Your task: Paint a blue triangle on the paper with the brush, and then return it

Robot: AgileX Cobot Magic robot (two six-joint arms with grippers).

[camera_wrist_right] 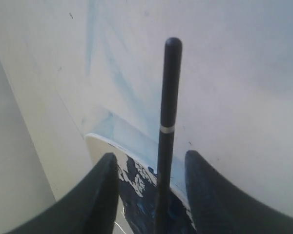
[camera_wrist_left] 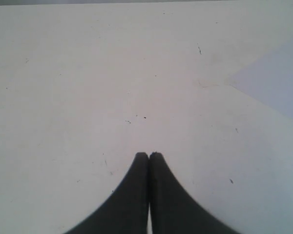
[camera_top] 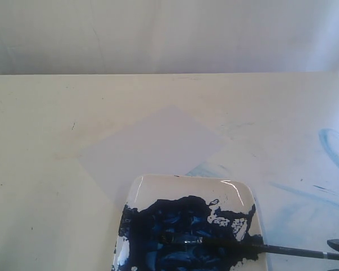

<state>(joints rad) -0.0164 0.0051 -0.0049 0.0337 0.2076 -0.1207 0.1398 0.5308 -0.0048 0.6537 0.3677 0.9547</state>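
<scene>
The right pincer (camera_wrist_right: 150, 155) is spread, and the brush (camera_wrist_right: 168, 97) lies between its fingers touching neither, bristle end on the plate (camera_top: 237, 189). The left pincer (camera_wrist_left: 149, 155) is pressed together over bare surface (camera_wrist_left: 88, 73), the paper (camera_wrist_left: 278, 83) nearby.

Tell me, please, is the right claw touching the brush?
Apart. The right wrist view shows the brush passing through the open right claw with a clear gap on either side.

one paper (camera_top: 152, 144), one plate (camera_top: 158, 187), one brush (camera_top: 294, 250), one left gripper (camera_wrist_left: 149, 155), one right gripper (camera_wrist_right: 150, 155)
</scene>
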